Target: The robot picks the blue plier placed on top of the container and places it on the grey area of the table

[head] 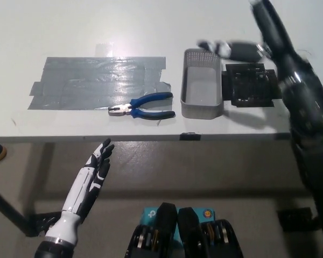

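The blue plier (141, 107) lay flat on the table (54, 27), close to its front edge, at the front right corner of the grey area (91, 80); its jaws rested on the tape while the handles reached out past the ragged right border, so it was only partly on grey. The container (202, 85) stood just beside it to the right, empty as far as could be seen, with a black grid-like mat (250, 86) touching its far side. The black right hand (234, 50) hovered above the container's back right corner, holding nothing; it was blurred by motion, so whether its fingers were spread or closed could not be told. The white left hand (92, 174) hung in front of the table's front edge, fingers stretched out and apart, empty. The task looked essentially finished. The main risk was the right arm, which crossed the right end of the table: a low sweep could clip the container and shove it into the plier's handles, nudging the tool off the tape or toward the nearby front edge. Open room lay behind the grey area and along the whole back of the table, and the left part of the tape was bare.
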`<move>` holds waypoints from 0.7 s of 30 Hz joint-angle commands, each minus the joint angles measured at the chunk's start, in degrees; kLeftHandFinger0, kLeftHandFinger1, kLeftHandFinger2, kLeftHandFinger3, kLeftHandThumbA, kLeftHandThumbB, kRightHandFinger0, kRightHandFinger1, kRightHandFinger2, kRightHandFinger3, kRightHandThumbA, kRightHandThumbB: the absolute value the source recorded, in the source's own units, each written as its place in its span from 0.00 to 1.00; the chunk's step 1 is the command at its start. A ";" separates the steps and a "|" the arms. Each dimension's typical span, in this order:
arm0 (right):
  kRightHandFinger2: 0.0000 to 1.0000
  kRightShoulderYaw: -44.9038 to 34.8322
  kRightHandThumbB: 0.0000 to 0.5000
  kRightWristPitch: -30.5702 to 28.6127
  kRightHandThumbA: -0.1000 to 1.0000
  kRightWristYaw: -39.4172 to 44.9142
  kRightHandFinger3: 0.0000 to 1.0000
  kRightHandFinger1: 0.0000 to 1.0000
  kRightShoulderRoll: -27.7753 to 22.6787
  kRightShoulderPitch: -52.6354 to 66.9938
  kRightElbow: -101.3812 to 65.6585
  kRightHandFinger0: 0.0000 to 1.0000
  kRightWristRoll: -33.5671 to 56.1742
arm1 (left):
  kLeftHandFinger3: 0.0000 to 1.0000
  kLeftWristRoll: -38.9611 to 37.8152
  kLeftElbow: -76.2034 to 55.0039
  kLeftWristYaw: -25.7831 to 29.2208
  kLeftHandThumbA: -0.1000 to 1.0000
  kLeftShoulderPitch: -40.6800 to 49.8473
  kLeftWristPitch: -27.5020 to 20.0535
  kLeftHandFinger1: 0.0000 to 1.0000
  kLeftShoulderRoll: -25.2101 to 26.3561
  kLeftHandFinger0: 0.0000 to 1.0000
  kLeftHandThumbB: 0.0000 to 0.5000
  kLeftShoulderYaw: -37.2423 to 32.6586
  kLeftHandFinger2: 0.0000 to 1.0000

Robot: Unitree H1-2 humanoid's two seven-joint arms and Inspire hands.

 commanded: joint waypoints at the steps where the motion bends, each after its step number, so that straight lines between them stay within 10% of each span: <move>1: 1.00 -12.66 0.49 9.99 1.00 -3.09 1.00 1.00 -3.97 13.40 -48.91 1.00 28.48 | 1.00 2.00 -0.04 3.19 0.99 -5.05 -4.00 1.00 -1.10 1.00 0.27 0.64 1.00; 9: 1.00 -5.86 0.49 2.80 1.00 -2.89 1.00 1.00 4.58 28.87 -42.03 1.00 23.15 | 1.00 1.82 -1.51 2.99 1.00 -1.90 -4.08 1.00 -0.71 1.00 0.30 0.95 1.00; 14: 1.00 -4.91 0.00 -7.05 1.00 -1.19 1.00 1.00 6.22 34.37 -24.33 1.00 19.94 | 1.00 1.41 -2.67 2.37 1.00 1.24 -4.33 1.00 -0.66 1.00 0.29 0.90 1.00; 21: 1.00 -3.90 0.12 -5.18 1.00 -0.38 1.00 1.00 8.89 39.42 -17.43 1.00 18.51 | 1.00 1.66 -4.13 2.34 0.99 5.61 -4.62 1.00 -0.55 1.00 0.32 0.83 1.00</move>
